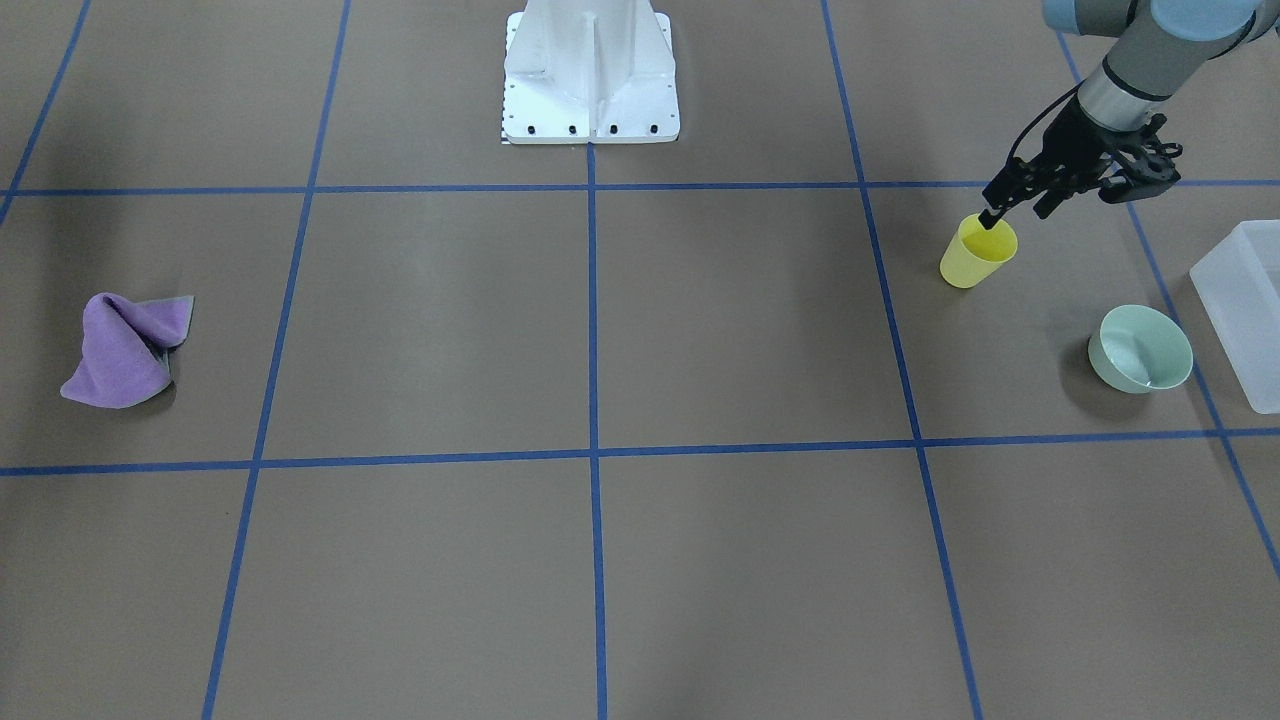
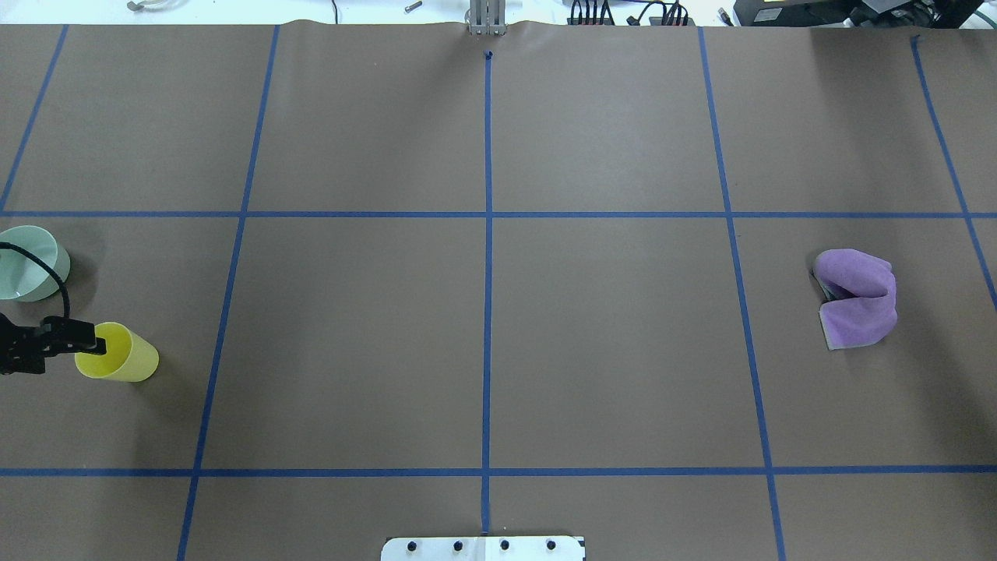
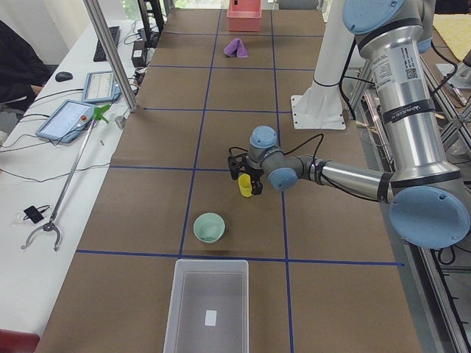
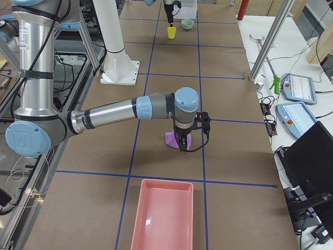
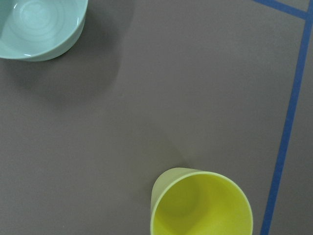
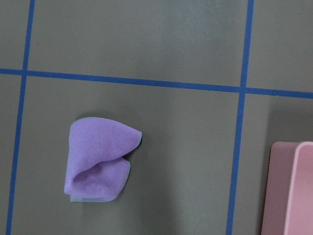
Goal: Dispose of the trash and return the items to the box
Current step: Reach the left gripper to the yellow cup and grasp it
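Observation:
The yellow cup (image 1: 975, 252) stands upright on the brown table, and also shows in the left wrist view (image 5: 200, 205). My left gripper (image 1: 1017, 210) is open right above its rim, with one fingertip (image 1: 990, 216) dipping at the cup's mouth. The mint-green bowl (image 1: 1140, 348) sits empty beside the cup, between it and the frosted white box (image 1: 1245, 300). The box is empty (image 3: 207, 309). My right gripper (image 4: 183, 143) hovers over the purple cloth (image 4: 170, 139). It is open.
The purple cloth (image 1: 125, 350) lies crumpled at the table's other end, near a pink tray (image 4: 164, 219). The white robot base (image 1: 590, 80) stands at the table's middle edge. Blue tape lines cross the brown surface.

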Available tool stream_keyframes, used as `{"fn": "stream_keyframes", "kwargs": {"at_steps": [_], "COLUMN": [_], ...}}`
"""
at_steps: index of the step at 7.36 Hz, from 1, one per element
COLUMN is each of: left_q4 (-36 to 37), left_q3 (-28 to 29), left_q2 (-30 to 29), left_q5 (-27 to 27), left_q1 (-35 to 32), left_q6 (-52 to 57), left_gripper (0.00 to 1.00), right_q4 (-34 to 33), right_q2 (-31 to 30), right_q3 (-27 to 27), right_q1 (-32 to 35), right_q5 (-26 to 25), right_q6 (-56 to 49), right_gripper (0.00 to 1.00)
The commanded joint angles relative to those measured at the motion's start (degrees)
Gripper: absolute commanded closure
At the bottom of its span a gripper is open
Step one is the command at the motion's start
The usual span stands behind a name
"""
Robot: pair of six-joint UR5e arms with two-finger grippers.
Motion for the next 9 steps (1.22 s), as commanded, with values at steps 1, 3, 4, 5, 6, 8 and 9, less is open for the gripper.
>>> {"fn": "stream_keyframes", "kwargs": {"at_steps": [1, 3, 4, 5, 6, 8, 9], "left_q4": [0.1, 0.0, 0.1, 0.1, 0.1, 0.1, 0.2], "left_q3": [1.4, 3.5, 3.9, 4.2, 4.3, 4.2, 2.6], "left_q2": [-0.2, -2.0, -2.5, -3.1, -3.1, -2.3, -1.9], "left_q5": [0.1, 0.2, 0.1, 0.2, 0.1, 0.0, -2.9], "left_q1": [0.1, 0.4, 1.3, 1.7, 1.8, 1.6, 0.4], "left_q6": [-0.1, -0.1, -0.1, -0.2, -0.5, -0.1, 0.2], "left_gripper": [0.22, 0.26, 0.38, 0.54, 0.84, 1.00, 1.00], "right_q4": [0.1, 0.1, 0.0, 0.0, 0.1, 0.1, 0.2], "right_q2": [0.1, 0.1, 0.3, 0.4, 0.4, 0.5, 0.5], "right_q3": [1.6, 1.7, 1.7, 1.7, 1.6, 1.7, 1.7], "right_q1": [-3.0, -3.8, -4.1, -4.2, -4.7, -5.4, -6.3], "right_q5": [0.0, 0.0, 0.0, 0.0, 0.1, 0.1, 0.8], "right_q6": [2.6, 3.1, 3.1, 3.1, 3.1, 3.1, 3.1], "right_gripper": [0.00, 0.00, 0.00, 0.00, 0.00, 0.00, 0.00]}}
